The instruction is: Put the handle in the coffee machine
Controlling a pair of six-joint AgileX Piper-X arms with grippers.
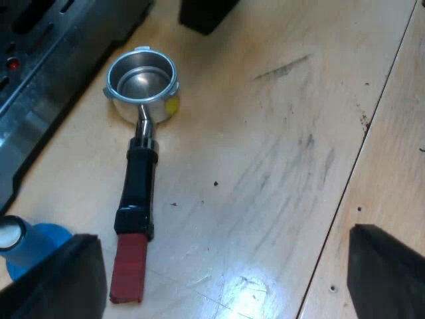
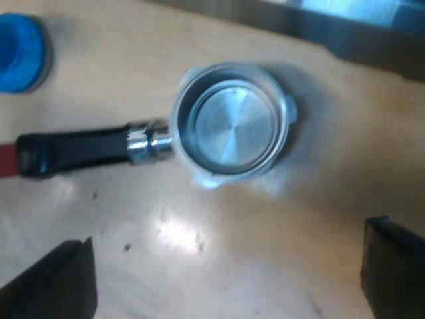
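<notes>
The left gripper (image 1: 226,282) is held wide open, empty; the holder (image 1: 141,143) is laid flat on the table (image 1: 279,146) near the machine (image 1: 40,73), its handle (image 1: 136,193) turned to six o'clock. The right gripper (image 2: 222,279), likewise spread and empty, is held above the holder (image 2: 226,126), handle (image 2: 73,151) at nine o'clock.

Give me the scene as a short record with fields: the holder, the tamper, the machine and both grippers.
holder: metal holder lying loose on the wooden table, cup empty
handle: handle dark, ending in red, pointing away from the machine
machine: espresso machine close to the holder's cup
tamper: blue tamper on the table near the red end
left gripper: open, holding nothing, beside the handle
right gripper: open, holding nothing, by the cup
task: not yet done
</notes>
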